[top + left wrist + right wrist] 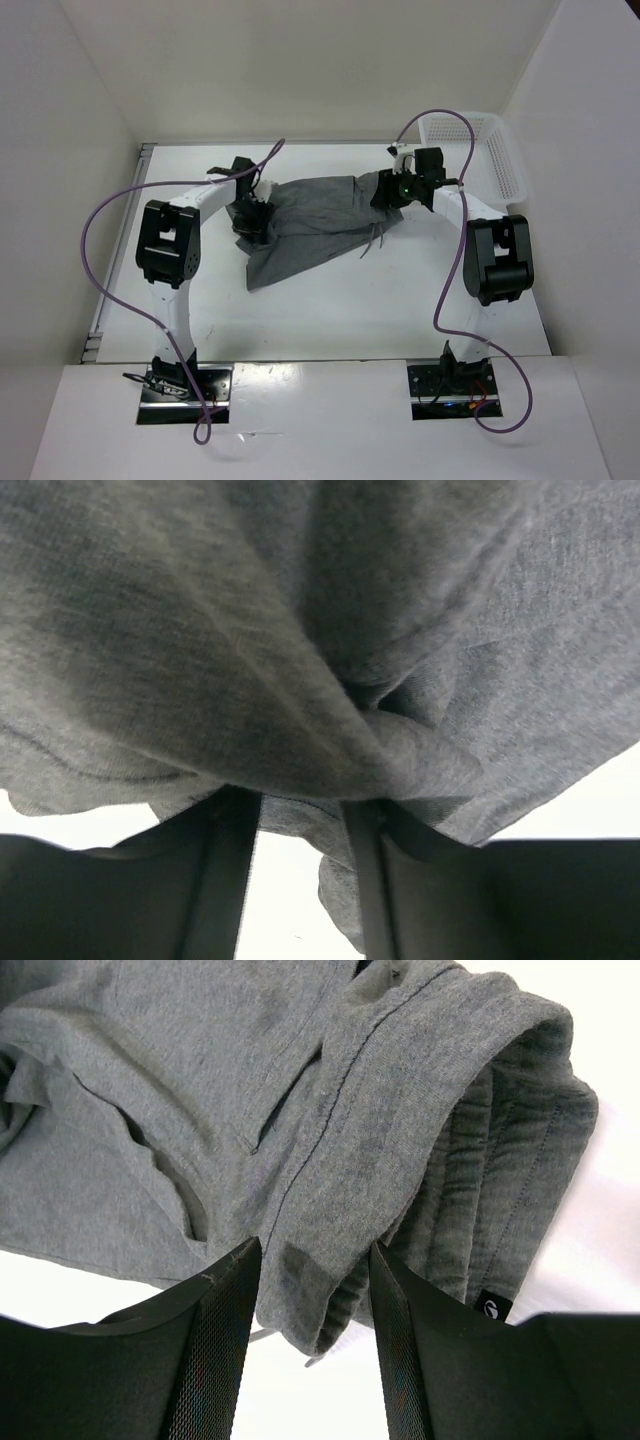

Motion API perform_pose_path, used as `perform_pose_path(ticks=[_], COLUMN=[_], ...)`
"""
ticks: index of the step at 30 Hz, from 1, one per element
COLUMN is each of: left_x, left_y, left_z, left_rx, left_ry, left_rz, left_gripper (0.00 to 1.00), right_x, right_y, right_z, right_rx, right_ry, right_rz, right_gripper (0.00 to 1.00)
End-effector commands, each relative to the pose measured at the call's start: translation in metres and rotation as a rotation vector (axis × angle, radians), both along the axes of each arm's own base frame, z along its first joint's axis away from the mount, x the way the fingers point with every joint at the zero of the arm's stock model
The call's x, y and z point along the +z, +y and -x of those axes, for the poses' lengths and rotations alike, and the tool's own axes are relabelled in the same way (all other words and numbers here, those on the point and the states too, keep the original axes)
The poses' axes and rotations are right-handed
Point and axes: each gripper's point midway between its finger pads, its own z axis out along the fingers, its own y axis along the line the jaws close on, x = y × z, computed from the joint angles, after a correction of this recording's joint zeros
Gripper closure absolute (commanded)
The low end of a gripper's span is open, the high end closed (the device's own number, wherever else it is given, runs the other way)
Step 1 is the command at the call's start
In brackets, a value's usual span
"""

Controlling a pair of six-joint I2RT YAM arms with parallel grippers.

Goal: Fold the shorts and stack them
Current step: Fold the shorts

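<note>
The grey shorts [310, 215] are stretched out between my two grippers over the far half of the white table. My left gripper [250, 212] is part open around a bunched edge at their left end. In the left wrist view the fabric [200, 630] drapes over and hides the fingertips of that gripper [303, 800]. My right gripper [388, 190] is part open around the folded waistband corner [330, 1210] at the right end, and the fabric fills the gap of the gripper [313, 1255]. The thin drawstring [375, 240] dangles below the waistband.
A white mesh basket [490, 150] stands at the far right corner, just behind the right arm. Purple cables [100, 250] loop beside both arms. White walls close in the table on the left, back and right. A small black label [492, 1308] sits on the waistband.
</note>
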Motion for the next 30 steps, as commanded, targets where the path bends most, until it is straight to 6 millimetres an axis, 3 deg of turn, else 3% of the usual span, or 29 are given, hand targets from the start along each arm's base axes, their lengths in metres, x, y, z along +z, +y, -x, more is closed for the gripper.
perform_pose_path(ticks=[1, 5, 8, 12, 13, 14, 16, 19, 22, 23, 25, 26, 30], left_x=[0.003, 0.008, -0.001, -0.01, -0.01, -0.01, -0.008, 0.008, 0.039, 0.059, 0.079, 0.094, 0.119], left_y=[0.016, 0.01, 0.003, 0.003, 0.003, 0.005, 0.01, 0.023, 0.056, 0.061, 0.075, 0.078, 0.086], left_z=[-0.006, -0.006, -0.001, -0.007, -0.009, -0.009, -0.017, -0.036, -0.06, -0.068, -0.076, -0.08, -0.084], left_rx=[0.015, 0.008, -0.007, -0.005, -0.005, -0.002, 0.006, 0.036, 0.116, 0.138, 0.182, 0.2, 0.237], left_ry=[-0.052, -0.056, -0.027, -0.023, -0.032, -0.034, -0.062, -0.161, -0.286, -0.344, -0.411, -0.456, -0.518], left_rz=[-0.099, -0.063, -0.048, -0.058, -0.056, -0.069, -0.097, -0.169, -0.3, -0.322, -0.394, -0.399, -0.432], left_gripper=[0.5, 0.46, 0.5, 0.82, 0.92, 0.95, 1.0, 1.0, 1.0, 1.0, 1.0, 1.0, 1.0], right_x=[0.015, 0.011, 0.01, 0.011, 0.012, 0.012, 0.013, 0.012, 0.02, 0.029, 0.041, 0.058, 0.09], right_y=[-0.003, -0.003, -0.003, -0.003, -0.004, -0.004, -0.004, -0.006, -0.006, -0.005, -0.003, 0.0, 0.009], right_z=[-0.012, -0.01, -0.01, -0.007, -0.005, -0.005, -0.007, -0.008, -0.012, -0.018, -0.023, -0.03, -0.045], right_rx=[0.001, 0.006, 0.006, 0.006, 0.006, 0.011, 0.011, 0.011, 0.016, 0.016, 0.031, 0.04, 0.072], right_ry=[-0.07, -0.065, -0.065, -0.065, -0.065, -0.07, -0.079, -0.086, -0.105, -0.128, -0.155, -0.194, -0.245], right_rz=[0.006, 0.012, 0.012, 0.012, 0.012, 0.018, 0.017, 0.03, 0.035, 0.032, 0.027, 0.016, -0.024], right_gripper=[0.47, 0.47, 0.47, 0.57, 0.62, 0.75, 0.86, 0.99, 1.0, 1.0, 1.0, 1.0, 1.0])
